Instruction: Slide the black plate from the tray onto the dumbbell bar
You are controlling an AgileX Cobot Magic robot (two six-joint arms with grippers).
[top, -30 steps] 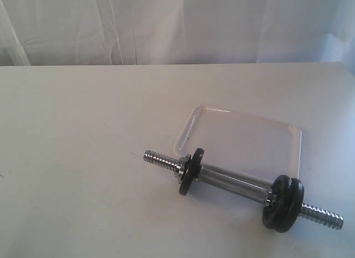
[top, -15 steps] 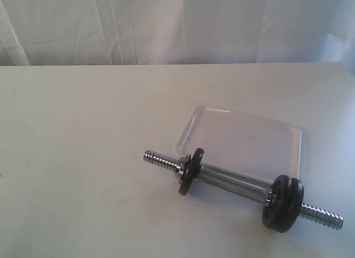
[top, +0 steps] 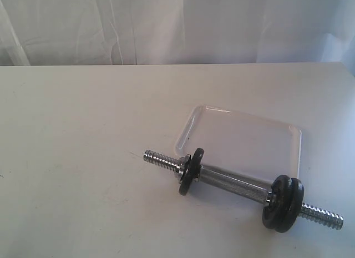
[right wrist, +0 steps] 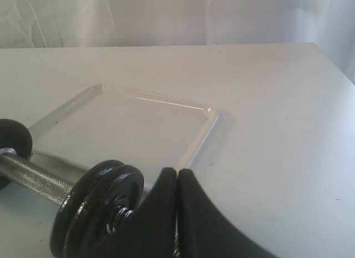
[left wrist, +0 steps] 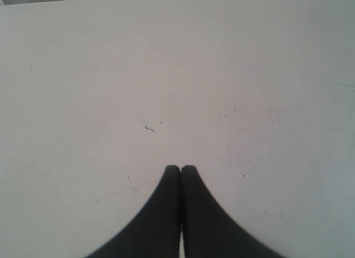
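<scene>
The chrome dumbbell bar (top: pixel 233 183) lies on the table in front of the white tray (top: pixel 244 137), its threaded tips sticking out at both ends. One black plate (top: pixel 190 172) sits on its left part and two black plates (top: pixel 284 203) stand together on its right part. The tray holds nothing. In the right wrist view the pair of plates (right wrist: pixel 97 205) stands just beside my right gripper (right wrist: pixel 177 172), which is shut and empty, with the tray (right wrist: pixel 127 130) beyond. My left gripper (left wrist: pixel 181 169) is shut over bare table. Neither gripper shows in the exterior view.
A white curtain (top: pixel 177 25) hangs behind the table's far edge. The white tabletop (top: pixel 72 158) spreads wide to the left of the bar. The table's right edge (right wrist: pixel 333 64) shows in the right wrist view.
</scene>
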